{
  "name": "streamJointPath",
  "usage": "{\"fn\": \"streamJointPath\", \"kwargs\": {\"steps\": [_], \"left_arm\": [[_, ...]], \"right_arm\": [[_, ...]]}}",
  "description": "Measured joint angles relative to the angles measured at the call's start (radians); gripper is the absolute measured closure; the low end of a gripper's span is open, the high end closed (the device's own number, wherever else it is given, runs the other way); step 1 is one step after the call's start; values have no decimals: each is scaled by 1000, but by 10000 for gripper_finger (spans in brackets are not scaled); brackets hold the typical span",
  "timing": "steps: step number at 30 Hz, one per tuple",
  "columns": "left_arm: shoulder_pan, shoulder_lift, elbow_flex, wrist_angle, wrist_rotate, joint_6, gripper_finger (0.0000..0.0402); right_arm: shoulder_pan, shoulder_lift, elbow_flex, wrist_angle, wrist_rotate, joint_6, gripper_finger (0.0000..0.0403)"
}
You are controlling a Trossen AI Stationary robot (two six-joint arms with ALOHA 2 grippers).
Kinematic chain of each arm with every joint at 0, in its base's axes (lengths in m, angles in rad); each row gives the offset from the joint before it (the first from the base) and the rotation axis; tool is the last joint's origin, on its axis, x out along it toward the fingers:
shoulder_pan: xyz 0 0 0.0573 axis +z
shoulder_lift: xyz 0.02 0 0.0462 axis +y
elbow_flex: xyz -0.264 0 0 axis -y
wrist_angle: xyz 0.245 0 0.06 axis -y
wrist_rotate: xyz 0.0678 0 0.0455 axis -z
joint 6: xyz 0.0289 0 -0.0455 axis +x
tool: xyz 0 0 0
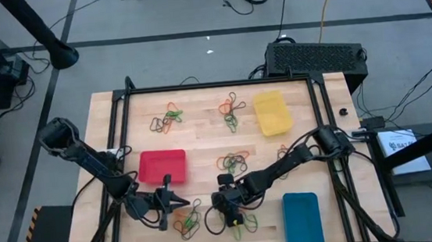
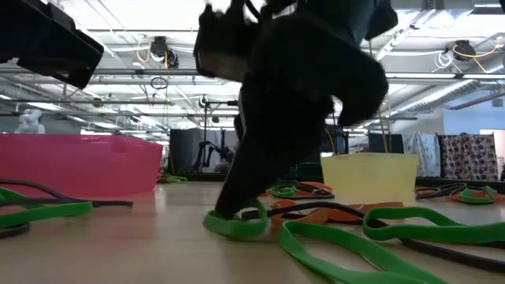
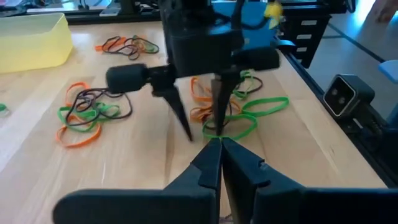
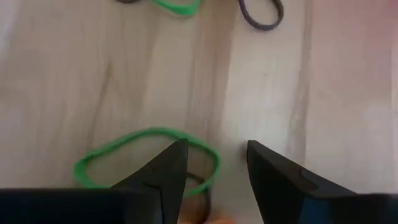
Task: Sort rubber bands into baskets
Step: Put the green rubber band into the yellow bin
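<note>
My right tool [image 4: 212,163] down on tabletop [image 1: 201,130], fingers wide, green band [image 4: 146,155] under 1 tip, not gripped. My left tool [image 3: 219,144] pinched tight, holds nothing, just beside. More bands [image 1: 184,220] in heaps near front; red basket [image 1: 162,165], yellow basket [image 1: 272,112], blue basket [image 1: 302,218] around. Bands look light, soft, stretchy, tangle easy. Best pinch 1 strand at loop edge. No words I can read.

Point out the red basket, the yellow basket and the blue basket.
red basket [image 1: 161,166], high view, middle of its floor.
yellow basket [image 1: 272,113], high view, middle of its floor.
blue basket [image 1: 302,219], high view, middle of its floor.
</note>
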Motion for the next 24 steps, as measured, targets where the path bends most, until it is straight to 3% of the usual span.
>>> {"fn": "streamJointPath", "kwargs": {"steps": [6,14,19,24], "left_arm": [[17,0,0,-2,0,2,385],[27,0,0,-1,0,-3,385],[27,0,0,-1,0,-5,385],[27,0,0,0,0,-6,385]], "right_arm": [[0,4,2,-37,-24,35,260],[0,1,0,-22,-33,24,393],[0,-9,-2,-16,-24,3,400],[6,-67,-4,-34,150,-23,402]]}}
